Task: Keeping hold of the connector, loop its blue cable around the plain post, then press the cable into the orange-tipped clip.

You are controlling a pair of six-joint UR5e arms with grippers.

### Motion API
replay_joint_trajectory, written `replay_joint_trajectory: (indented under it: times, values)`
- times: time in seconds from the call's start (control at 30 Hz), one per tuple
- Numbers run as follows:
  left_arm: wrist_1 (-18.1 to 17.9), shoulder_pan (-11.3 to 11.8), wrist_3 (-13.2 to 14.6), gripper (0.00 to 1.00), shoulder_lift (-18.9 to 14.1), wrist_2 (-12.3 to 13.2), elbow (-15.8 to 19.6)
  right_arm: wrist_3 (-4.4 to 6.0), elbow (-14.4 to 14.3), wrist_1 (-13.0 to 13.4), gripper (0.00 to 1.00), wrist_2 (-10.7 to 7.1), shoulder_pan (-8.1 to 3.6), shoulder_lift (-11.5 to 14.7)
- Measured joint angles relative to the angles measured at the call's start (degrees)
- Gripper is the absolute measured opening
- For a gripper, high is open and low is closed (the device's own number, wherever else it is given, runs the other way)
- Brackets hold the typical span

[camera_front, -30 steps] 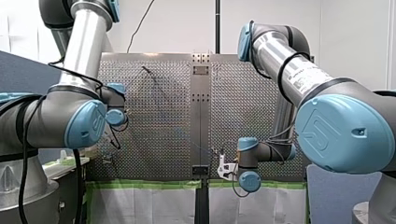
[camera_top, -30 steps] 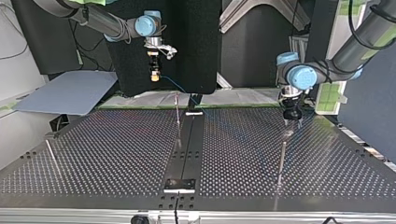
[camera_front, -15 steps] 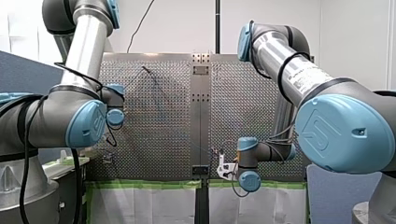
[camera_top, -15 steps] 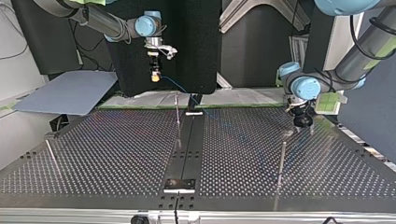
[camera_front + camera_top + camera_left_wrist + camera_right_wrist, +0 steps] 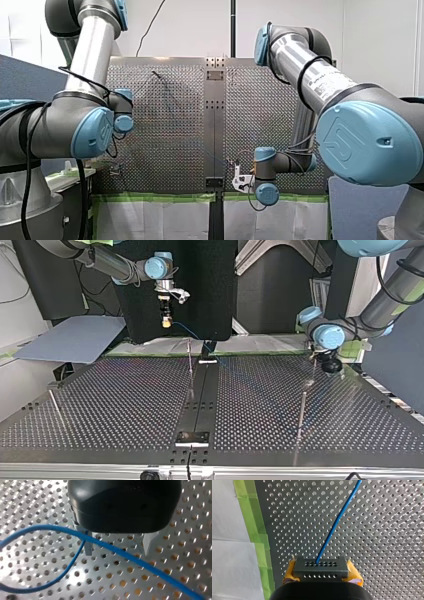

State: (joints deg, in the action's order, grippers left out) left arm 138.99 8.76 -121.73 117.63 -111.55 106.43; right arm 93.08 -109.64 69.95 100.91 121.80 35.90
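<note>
bright glare on perforated table (image 5: 30, 562)

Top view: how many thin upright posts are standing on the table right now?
3. Left post near the view's left edge; middle post at the view's centre; right post just nearer the camera than my left gripper. Others may be hidden behind the arms.

The worktop (image 5: 387, 542) is showing as bare perforated metal, glinting brightly. The blue cable (image 5: 337, 522) is wearing a smooth, slightly glossy plastic jacket. The connector (image 5: 320, 567) is looking like matt grey metal, dotted with small holes. The yellow pads (image 5: 290, 571) of my right tool (image 5: 321, 570) are appearing dull. My left tool (image 5: 117, 552) is shining with a glossy black housing above plain metal fingers (image 5: 88, 547). Green tape (image 5: 254, 530) is lying matt along the worktop's edge
</note>
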Motion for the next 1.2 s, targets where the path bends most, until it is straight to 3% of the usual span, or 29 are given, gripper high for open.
replay_joint_trajectory:
  times: [0.33, 0.87, 1.2]
  values:
    - [-3.4, 0.5, 5.7, 1.0, 0.0, -5.7, 0.5, 0.01, 0.0, 0.0, 0.0, -0.03, 0.02, 0.0]
    - [-12.9, 0.7, 15.5, 1.0, 0.0, -15.2, 6.7, -0.07, 0.0, -0.4, 0.0, -0.09, 0.07, 0.0]
    - [-18.6, 0.1, 21.2, 1.0, 0.0, -15.2, 9.4, 0.07, 0.1, -0.3, 0.0, -0.09, 0.08, 0.0]
